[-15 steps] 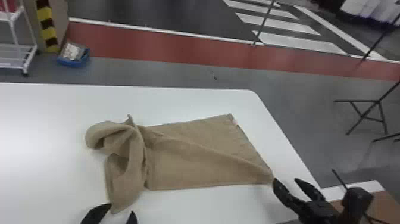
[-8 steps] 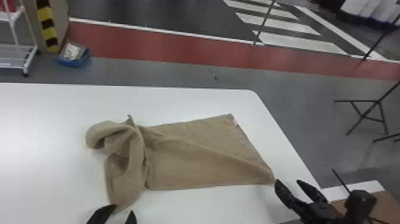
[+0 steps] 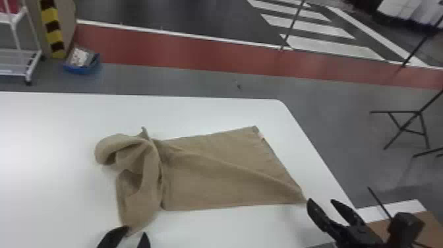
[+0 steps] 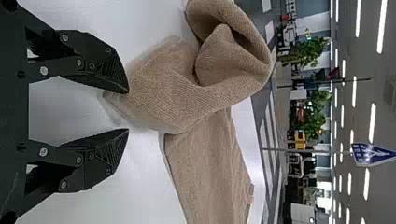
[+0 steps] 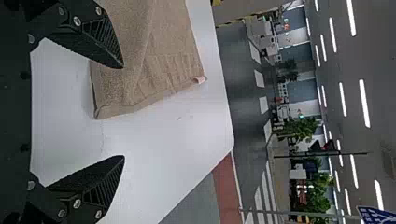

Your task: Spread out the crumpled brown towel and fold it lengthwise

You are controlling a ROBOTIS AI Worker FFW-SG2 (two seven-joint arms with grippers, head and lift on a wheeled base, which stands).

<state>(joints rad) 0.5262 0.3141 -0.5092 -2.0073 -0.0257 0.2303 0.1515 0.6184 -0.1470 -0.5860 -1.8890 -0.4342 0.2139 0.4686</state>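
Observation:
The brown towel [image 3: 224, 171] lies on the white table, its right part flat with a diagonal ridge, its left part bunched into loops. My left gripper [image 3: 135, 232] stands open at the near tip of the bunched part. In the left wrist view the left gripper [image 4: 128, 111] has one finger beside the towel's tip [image 4: 114, 99]. At the towel's near right corner is my right gripper [image 3: 321, 201], open. The right wrist view has the right gripper [image 5: 123, 112] with the towel corner [image 5: 103, 110] between its spread fingers, not pinched.
The white table [image 3: 49, 132] has its right edge just past the towel. A brown surface [image 3: 408, 227] lies by the right arm. On the floor beyond stand a blue bin [image 3: 82, 64], a white rack [image 3: 19, 62] and a black folding stand [image 3: 408, 128].
My left gripper has closed slightly, its fingers now nearer each other in the head view. The right gripper has moved slightly to the right. The towel lies as before.

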